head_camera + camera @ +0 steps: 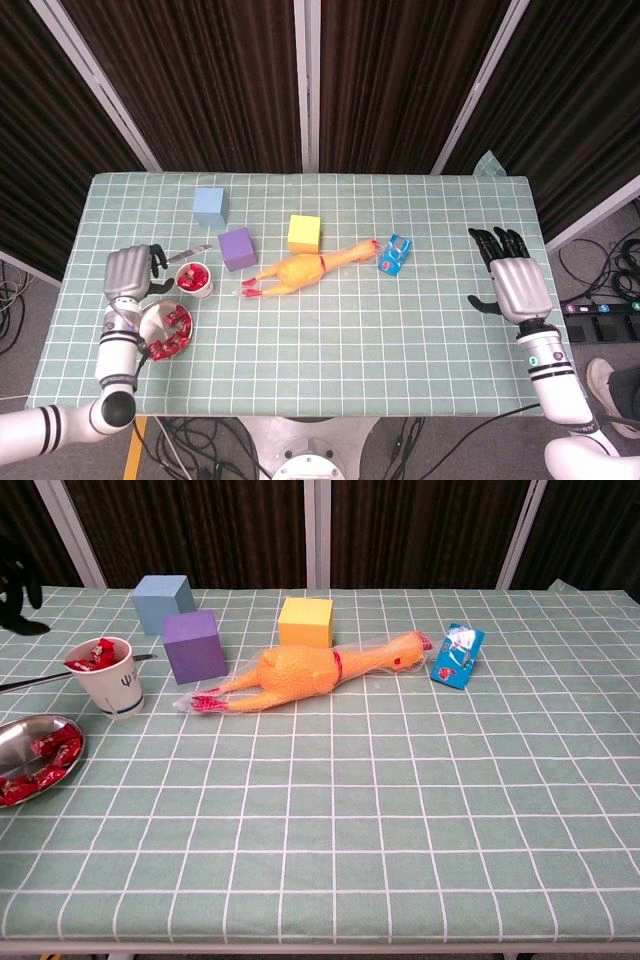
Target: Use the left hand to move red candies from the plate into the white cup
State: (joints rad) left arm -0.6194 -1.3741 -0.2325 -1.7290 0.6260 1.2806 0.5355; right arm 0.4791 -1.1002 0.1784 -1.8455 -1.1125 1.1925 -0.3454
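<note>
The white cup [194, 279] [112, 680] stands left of the purple cube and has red candies [97, 653] in it. Nearer me, the metal plate [152, 316] [62, 724] holds several more red candies [173, 337] [38, 756]. My left hand [128, 272] hovers left of the cup and just behind the plate, fingers apart and holding nothing. In the chest view only its dark fingertips [14, 588] show at the left edge. Far from all of this, my right hand [514, 280] hovers open at the table's right side.
A blue cube [210, 206] [162, 602], purple cube [237, 248] [195, 645] and yellow cube [304, 233] [306, 622] stand behind a rubber chicken [300, 270] [300, 673]. A blue packet [394, 254] [457, 655] lies to its right. A thin metal utensil [197, 251] lies behind the cup.
</note>
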